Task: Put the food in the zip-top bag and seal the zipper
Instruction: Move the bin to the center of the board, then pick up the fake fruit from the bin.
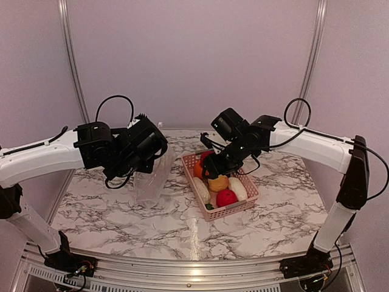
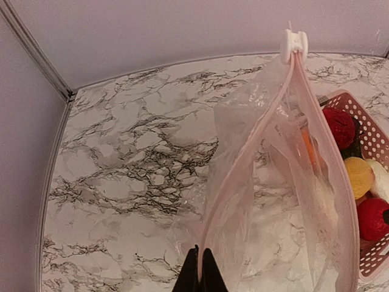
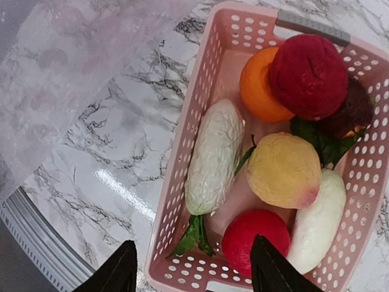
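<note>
My feeds are bright and evenly lit, with a pinkish cast. Overhead light leaves a white glare streak on the desk (image 1: 194, 234). Shadows stay soft. Close up, the zip-top bag (image 2: 273, 182) looks hazy, and the frame rails (image 1: 70, 61) bow in the top view.

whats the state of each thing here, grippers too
bag, mouth open, hanging from the left gripper
zipper, unsealed, slider at the far end
food, in the basket
basket, upright, filled with food
left gripper, shut on the bag's mouth edge
right gripper, open, over the basket
</note>
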Controlling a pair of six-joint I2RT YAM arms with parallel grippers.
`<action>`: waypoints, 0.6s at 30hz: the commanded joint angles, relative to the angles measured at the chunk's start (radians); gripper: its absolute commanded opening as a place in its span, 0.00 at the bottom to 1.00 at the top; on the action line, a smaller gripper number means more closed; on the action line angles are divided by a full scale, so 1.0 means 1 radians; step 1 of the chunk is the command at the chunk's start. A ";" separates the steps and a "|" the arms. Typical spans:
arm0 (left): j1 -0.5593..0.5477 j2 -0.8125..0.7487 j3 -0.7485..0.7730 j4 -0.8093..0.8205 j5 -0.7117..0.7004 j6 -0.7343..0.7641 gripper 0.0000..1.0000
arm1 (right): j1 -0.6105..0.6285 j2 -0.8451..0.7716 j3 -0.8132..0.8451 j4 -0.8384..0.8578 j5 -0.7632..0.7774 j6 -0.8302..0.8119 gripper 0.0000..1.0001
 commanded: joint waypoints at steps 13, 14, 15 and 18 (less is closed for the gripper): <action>0.008 0.054 0.012 0.109 0.138 0.062 0.00 | -0.249 0.223 0.247 0.181 -0.060 0.057 0.79; 0.008 0.055 0.014 0.110 0.139 0.064 0.00 | -0.250 0.243 0.259 0.187 -0.075 0.053 0.79; 0.008 0.055 0.015 0.110 0.139 0.064 0.00 | -0.250 0.263 0.272 0.192 -0.090 0.052 0.78; 0.009 0.053 0.016 0.108 0.134 0.064 0.00 | -0.249 0.316 0.298 0.204 -0.137 0.060 0.77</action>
